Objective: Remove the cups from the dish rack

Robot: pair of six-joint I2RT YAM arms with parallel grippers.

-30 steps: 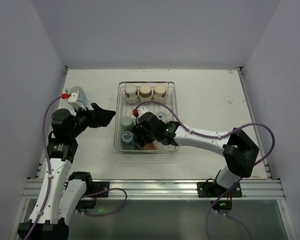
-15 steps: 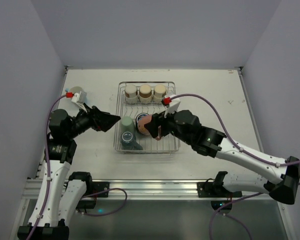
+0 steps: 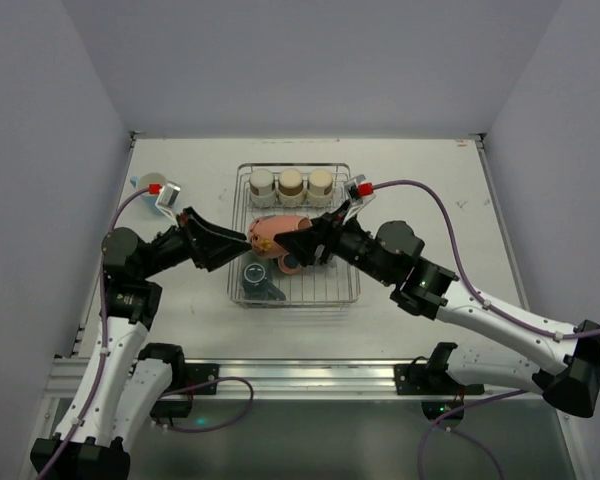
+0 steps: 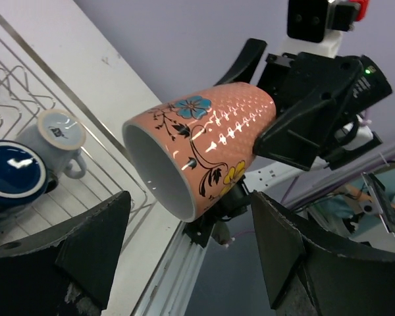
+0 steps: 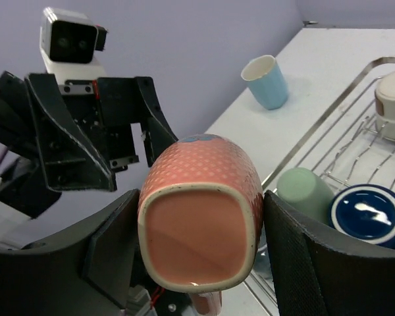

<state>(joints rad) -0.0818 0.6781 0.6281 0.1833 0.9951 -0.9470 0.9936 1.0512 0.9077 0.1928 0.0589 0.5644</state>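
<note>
A salmon pink cup [image 3: 273,235] with painted flowers hangs on its side above the dish rack [image 3: 351,262]. My right gripper [image 3: 298,248] is shut on its base end [image 5: 197,237]. Its open mouth [image 4: 159,172] faces my left gripper [image 4: 189,197], which is open, one finger on each side of the rim and touching neither. Three cream cups [image 3: 292,183] stand along the rack's back. A navy cup [image 5: 368,214], a sage green cup [image 5: 303,191] and a grey cup [image 4: 56,135] sit in the rack's front part.
A light blue cup [image 5: 266,82] stands upright on the table left of the rack, partly hidden behind my left wrist [image 3: 165,195] in the top view. Bare tabletop [image 3: 430,190] lies right of the rack. Purple cables trail from both arms.
My right gripper lifted the pink cup out of the rack and tipped it on its side toward the left. My left gripper swung right to meet it, its jaws narrowing somewhat.
</note>
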